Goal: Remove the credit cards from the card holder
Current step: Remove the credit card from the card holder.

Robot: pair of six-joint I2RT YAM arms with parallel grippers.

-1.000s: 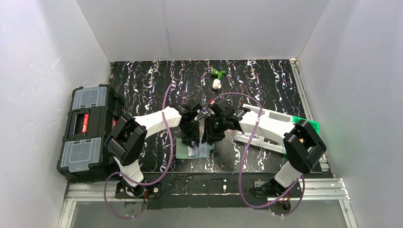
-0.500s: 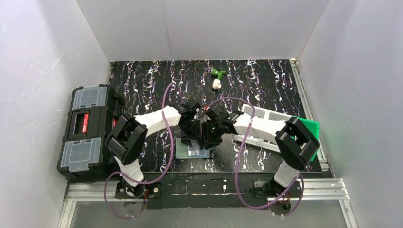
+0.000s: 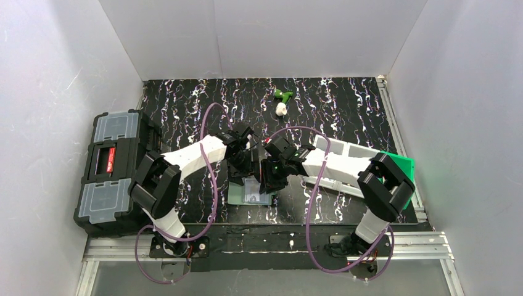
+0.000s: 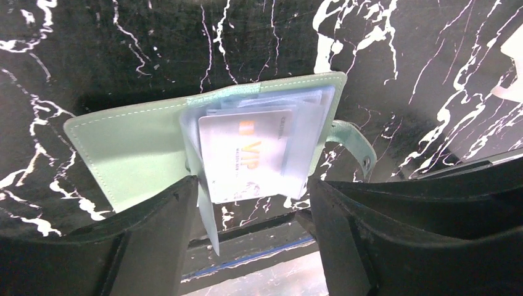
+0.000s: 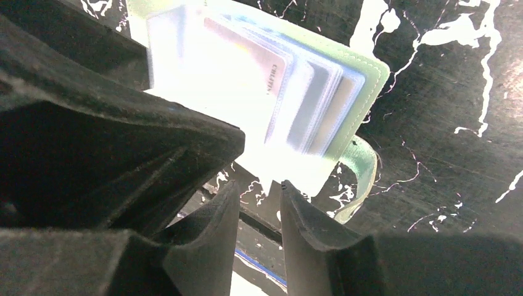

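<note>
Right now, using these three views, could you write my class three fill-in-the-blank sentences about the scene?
1. The card holder lies ____, not folded shut.
2. The top card shows the orange letters ____.
3. The black toolbox sits on the robot's ____ side.
Missing words: open; VIP; left.

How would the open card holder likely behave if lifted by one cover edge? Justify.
Probably floppy: the card holder lies opened flat, its snap tab curling. Likely light, being thin. Its glossy clear sleeves look slippery, so the credit cards may slide.
</note>
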